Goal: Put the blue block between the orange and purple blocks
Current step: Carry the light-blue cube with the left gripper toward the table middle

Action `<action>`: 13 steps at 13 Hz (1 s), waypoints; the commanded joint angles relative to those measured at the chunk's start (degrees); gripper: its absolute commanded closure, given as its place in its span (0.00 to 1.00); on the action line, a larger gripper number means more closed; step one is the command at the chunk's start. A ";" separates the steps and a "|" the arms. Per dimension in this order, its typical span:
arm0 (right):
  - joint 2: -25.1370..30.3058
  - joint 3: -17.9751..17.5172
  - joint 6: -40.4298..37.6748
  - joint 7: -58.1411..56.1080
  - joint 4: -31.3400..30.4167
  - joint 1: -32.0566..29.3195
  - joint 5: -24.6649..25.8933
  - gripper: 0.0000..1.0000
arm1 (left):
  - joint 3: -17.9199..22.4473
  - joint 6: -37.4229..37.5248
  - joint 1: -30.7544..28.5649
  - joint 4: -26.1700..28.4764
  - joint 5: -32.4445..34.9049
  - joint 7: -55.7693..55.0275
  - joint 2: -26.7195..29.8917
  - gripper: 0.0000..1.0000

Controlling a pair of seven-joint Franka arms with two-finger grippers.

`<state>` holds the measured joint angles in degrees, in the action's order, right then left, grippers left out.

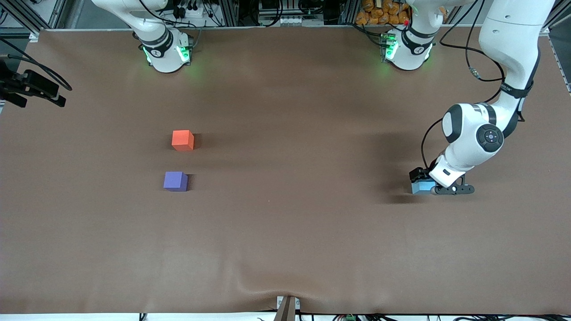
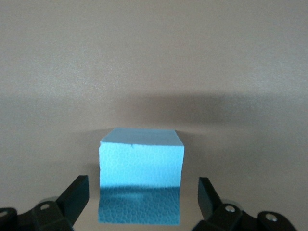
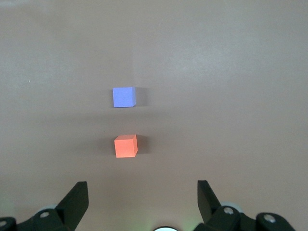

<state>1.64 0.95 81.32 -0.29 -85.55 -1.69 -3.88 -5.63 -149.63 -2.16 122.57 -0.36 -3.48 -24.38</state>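
The blue block (image 1: 422, 186) is seen resting on the brown table (image 1: 285, 232) toward the left arm's end, well apart from the other two cubes. The left gripper (image 1: 424, 183) is still a little above it, with the arm bent steeply down from its base. In the left wrist view the blue block (image 2: 141, 175) is framed between the two dark fingers (image 2: 77, 197), and a gap is visible between each finger and the block's sides, so the jaws are spread and the block is not clamped. The orange block (image 1: 183, 140) and the purple block (image 1: 175, 181) are placed toward the right arm's end of the table, the purple one nearer to the front camera than the orange one, with a bare strip of table left between them. The right gripper (image 3: 142, 199) is held high above the table over that pair and is seen at the left edge of the front view; its fingers (image 3: 76, 201) are spread wide and nothing is held between them. In the right wrist view the orange block (image 3: 126, 146) and the purple block (image 3: 123, 96) are both shown upright and apart.
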 commanded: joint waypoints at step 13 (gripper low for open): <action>-0.41 -0.69 -0.99 -0.76 1.18 -1.56 -0.95 0.00 | -0.43 2.04 2.93 -3.12 0.89 6.21 0.11 1.00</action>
<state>1.64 0.95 81.20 -0.29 -85.56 -1.77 -3.89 -5.85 -149.58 -1.71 120.27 -0.33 2.19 -26.17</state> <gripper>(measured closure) 0.000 0.423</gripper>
